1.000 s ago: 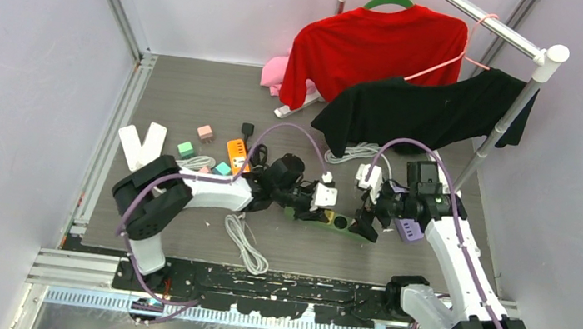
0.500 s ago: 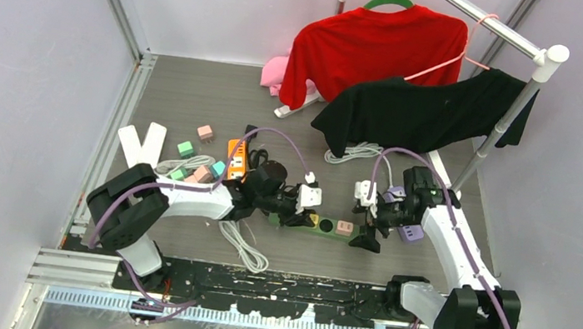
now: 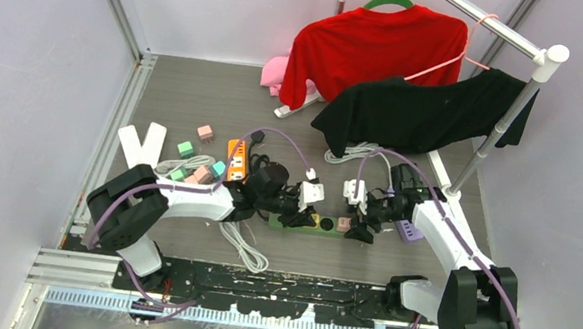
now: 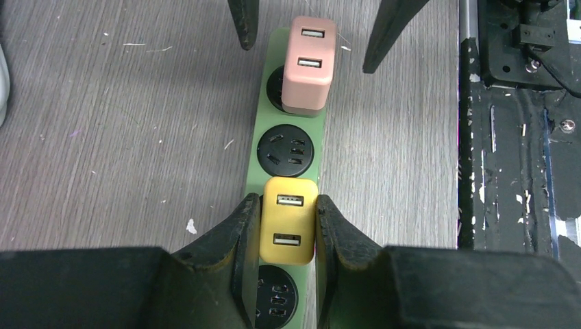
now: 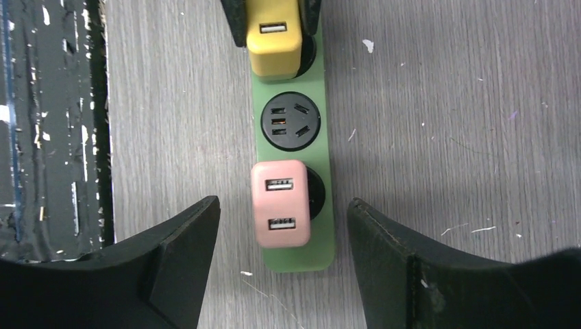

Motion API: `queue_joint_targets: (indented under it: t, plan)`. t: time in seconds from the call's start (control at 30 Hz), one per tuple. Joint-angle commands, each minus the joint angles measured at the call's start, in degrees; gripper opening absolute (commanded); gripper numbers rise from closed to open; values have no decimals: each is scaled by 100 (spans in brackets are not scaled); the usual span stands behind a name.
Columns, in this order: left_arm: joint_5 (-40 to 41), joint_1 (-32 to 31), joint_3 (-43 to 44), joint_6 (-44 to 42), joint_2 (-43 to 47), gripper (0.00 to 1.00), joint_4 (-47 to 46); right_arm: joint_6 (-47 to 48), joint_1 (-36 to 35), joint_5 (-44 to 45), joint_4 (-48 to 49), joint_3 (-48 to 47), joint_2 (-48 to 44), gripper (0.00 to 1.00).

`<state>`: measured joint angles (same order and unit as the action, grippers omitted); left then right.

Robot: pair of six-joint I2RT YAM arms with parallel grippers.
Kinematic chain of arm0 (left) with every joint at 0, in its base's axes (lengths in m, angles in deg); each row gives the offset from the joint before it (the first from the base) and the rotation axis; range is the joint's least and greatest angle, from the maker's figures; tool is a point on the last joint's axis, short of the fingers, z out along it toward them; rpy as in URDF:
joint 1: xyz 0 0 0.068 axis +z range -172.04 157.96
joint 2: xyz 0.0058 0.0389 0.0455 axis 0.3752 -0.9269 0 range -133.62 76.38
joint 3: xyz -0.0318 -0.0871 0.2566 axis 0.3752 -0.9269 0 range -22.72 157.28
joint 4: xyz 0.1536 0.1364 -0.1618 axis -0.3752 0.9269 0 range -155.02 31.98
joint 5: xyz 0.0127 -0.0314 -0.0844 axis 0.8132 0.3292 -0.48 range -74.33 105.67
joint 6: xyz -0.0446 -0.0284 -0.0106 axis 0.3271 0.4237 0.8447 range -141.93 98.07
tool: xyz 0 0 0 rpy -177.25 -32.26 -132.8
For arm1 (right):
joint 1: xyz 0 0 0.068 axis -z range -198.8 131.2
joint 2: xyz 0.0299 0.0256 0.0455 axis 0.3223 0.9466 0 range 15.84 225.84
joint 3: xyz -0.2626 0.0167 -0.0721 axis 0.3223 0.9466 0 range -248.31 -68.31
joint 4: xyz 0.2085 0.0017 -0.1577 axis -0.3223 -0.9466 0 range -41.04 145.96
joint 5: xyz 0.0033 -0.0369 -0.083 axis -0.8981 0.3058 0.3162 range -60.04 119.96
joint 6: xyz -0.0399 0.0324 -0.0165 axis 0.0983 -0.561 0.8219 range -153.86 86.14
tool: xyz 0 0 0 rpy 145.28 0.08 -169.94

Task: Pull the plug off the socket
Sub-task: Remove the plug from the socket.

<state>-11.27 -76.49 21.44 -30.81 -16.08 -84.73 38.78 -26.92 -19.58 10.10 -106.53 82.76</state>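
a red shirt [image 3: 374, 45] on a green hanger [image 3: 390, 0] and a black shirt [image 3: 420, 113] hang from a white rail [image 3: 489, 29] at the back right. a pink cloth [image 3: 272, 74] lies on the grey tabletop [image 3: 196, 94] just left of the red shirt. further left sit a white v-shaped piece [image 3: 141, 144], a pink block [image 3: 206, 132], a green block [image 3: 185, 149] and an orange power strip [image 3: 236, 158]. a coiled white cable [image 3: 245, 243] lies near the front edge.

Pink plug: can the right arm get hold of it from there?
Probably yes. The right gripper hangs over the pink plug with open jaws on either side and nothing between. The left gripper clamps the yellow plug, clear of it.
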Motion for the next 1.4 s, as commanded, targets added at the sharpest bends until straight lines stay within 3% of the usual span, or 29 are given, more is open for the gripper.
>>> queue_joint_targets:
  t: [0.0,0.17,0.37,0.4,0.53,0.63,0.83,1.13,1.17,1.27,1.37]
  plan:
    - [311,-146,-240,199,185,0,-14,-292,-286,319,482,63,88,71]
    - [479,-250,-400,28,267,0,-198,106,-545,399,239,62,101,59]
    - [534,-340,-490,-43,309,0,-499,430,-615,435,53,56,63,30]
    - [543,-350,-488,-39,308,3,-515,444,-620,438,40,59,63,26]
    - [625,-379,-526,5,354,41,-641,498,-657,445,-34,41,61,13]
    - [662,-386,-608,-24,422,55,-792,528,-656,453,-58,28,57,8]
    - [670,-383,-577,-178,396,60,-695,544,-659,430,-106,9,48,5]
    - [626,-382,-316,-93,88,53,-786,591,-704,395,-150,25,84,2]
    - [620,-382,-279,-76,45,49,-797,585,-707,393,-156,25,84,2]
    - [589,-385,-154,-37,-76,21,-769,577,-702,389,-167,10,88,1]
    - [541,-382,-117,-42,-154,1,-726,572,-701,284,-233,-27,66,1]
